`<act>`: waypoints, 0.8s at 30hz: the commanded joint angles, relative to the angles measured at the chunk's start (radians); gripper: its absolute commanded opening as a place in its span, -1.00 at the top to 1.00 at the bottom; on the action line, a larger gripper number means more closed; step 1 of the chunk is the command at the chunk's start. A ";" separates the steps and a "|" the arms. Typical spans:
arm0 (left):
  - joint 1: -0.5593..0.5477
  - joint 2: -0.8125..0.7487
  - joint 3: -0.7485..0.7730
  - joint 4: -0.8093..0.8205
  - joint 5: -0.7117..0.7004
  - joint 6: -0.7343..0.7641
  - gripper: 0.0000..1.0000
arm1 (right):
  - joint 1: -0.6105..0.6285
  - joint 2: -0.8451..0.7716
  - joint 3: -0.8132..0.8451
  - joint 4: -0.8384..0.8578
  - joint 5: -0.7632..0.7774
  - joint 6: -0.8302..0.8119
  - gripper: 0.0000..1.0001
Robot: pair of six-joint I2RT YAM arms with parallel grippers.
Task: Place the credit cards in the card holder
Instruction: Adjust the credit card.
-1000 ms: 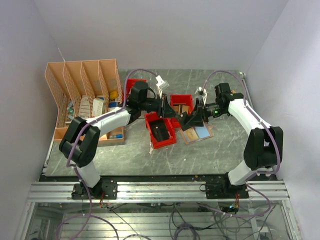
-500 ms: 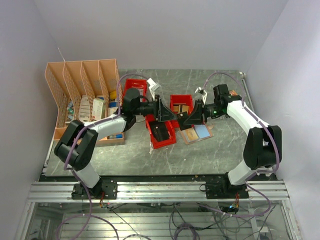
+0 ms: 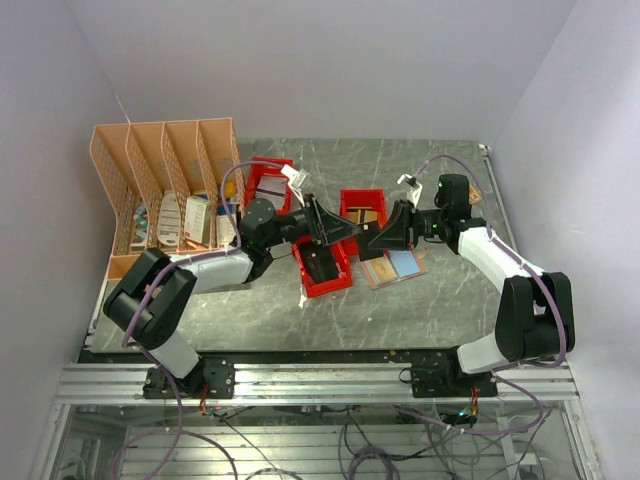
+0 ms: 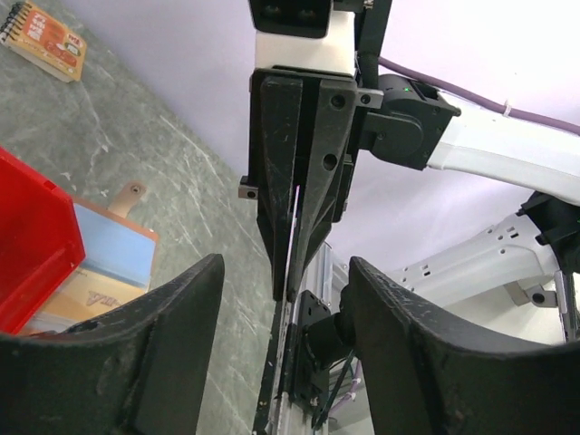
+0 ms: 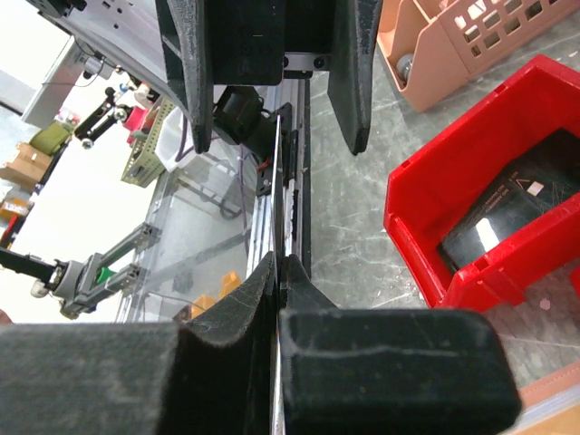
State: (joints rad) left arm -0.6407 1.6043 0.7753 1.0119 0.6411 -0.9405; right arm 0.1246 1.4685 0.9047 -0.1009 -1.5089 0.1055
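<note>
One credit card [image 5: 276, 172] shows edge-on as a thin pale line, and my right gripper [image 5: 276, 265] is shut on it. My left gripper [image 4: 285, 267] is open, its fingers [image 5: 353, 63] standing on either side of that card without touching it. Both grippers meet in mid-air above the table, left gripper [image 3: 343, 231] facing right gripper [image 3: 367, 237]. Below them the card holder [image 3: 383, 271] lies unfolded and tan, with a light blue card [image 3: 405, 262] on its right panel. In the left wrist view the card holder [image 4: 86, 304] shows its snap tab and the blue card [image 4: 109, 249].
Three red bins stand near: one [image 3: 322, 265] under the left gripper holding a dark item, one [image 3: 362, 205] behind the card holder, one [image 3: 268, 180] further left. The peach organizer [image 3: 165, 185] fills the back left. A small orange booklet [image 4: 45, 38] lies at the back right.
The left gripper has opened and let go of the card, but its fingers still stand on either side of it. The right gripper has shut on the card and holds it alone.
</note>
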 commanded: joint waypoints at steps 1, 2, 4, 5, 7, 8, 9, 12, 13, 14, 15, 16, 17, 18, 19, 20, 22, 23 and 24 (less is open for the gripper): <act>-0.019 -0.004 0.076 -0.057 -0.036 0.064 -0.33 | -0.002 -0.019 0.008 0.082 -0.026 0.056 1.00; -0.020 0.005 0.082 -0.054 -0.027 0.060 -0.30 | -0.001 -0.016 0.014 0.071 -0.026 0.047 1.00; -0.024 0.018 0.093 -0.052 -0.009 0.053 -0.25 | 0.003 -0.007 0.025 0.039 -0.024 0.015 1.00; -0.026 0.023 0.098 -0.055 -0.002 0.052 -0.23 | 0.004 -0.001 0.031 0.018 -0.022 -0.002 1.00; -0.032 0.032 0.110 -0.062 0.013 0.052 -0.12 | 0.013 0.005 0.039 -0.012 -0.018 -0.026 1.00; -0.035 0.039 0.118 -0.067 0.024 0.052 -0.04 | 0.015 0.005 0.041 -0.018 -0.017 -0.032 1.00; -0.037 0.046 0.127 -0.074 0.036 0.053 0.03 | 0.015 0.007 0.043 -0.022 -0.016 -0.036 1.00; -0.037 0.058 0.136 -0.087 0.067 0.056 0.11 | 0.015 0.010 0.052 -0.034 -0.016 -0.046 1.00; -0.037 0.059 0.139 -0.102 0.071 0.064 0.11 | 0.014 0.010 0.055 -0.042 -0.016 -0.052 1.00; -0.037 0.056 0.139 -0.117 0.075 0.074 0.11 | 0.015 0.011 0.058 -0.050 -0.015 -0.060 1.00; -0.037 0.057 0.141 -0.131 0.078 0.082 0.12 | 0.016 0.011 0.061 -0.056 -0.013 -0.068 1.00; -0.037 0.058 0.144 -0.140 0.083 0.086 0.15 | 0.016 0.012 0.059 -0.058 -0.013 -0.069 1.00; -0.037 0.060 0.145 -0.142 0.090 0.086 0.20 | 0.015 0.011 0.059 -0.057 -0.012 -0.070 1.00; -0.037 0.064 0.145 -0.140 0.096 0.084 0.28 | 0.016 0.013 0.059 -0.057 -0.011 -0.070 1.00; -0.037 0.069 0.146 -0.138 0.102 0.082 0.41 | 0.017 0.013 0.059 -0.056 -0.011 -0.070 1.00; -0.037 0.074 0.147 -0.134 0.107 0.078 0.62 | 0.017 0.013 0.059 -0.058 -0.010 -0.072 1.00; -0.037 0.083 0.148 -0.122 0.111 0.069 0.85 | 0.017 0.014 0.064 -0.074 -0.005 -0.087 1.00; -0.037 0.081 0.146 -0.117 0.109 0.066 0.86 | 0.018 0.013 0.067 -0.083 -0.002 -0.101 1.00; -0.036 0.076 0.145 -0.117 0.104 0.068 0.86 | 0.019 0.015 0.071 -0.110 0.003 -0.119 1.00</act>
State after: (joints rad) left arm -0.6712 1.6634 0.8978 0.8818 0.7208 -0.8856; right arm 0.1368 1.4792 0.9398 -0.1562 -1.5051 0.0452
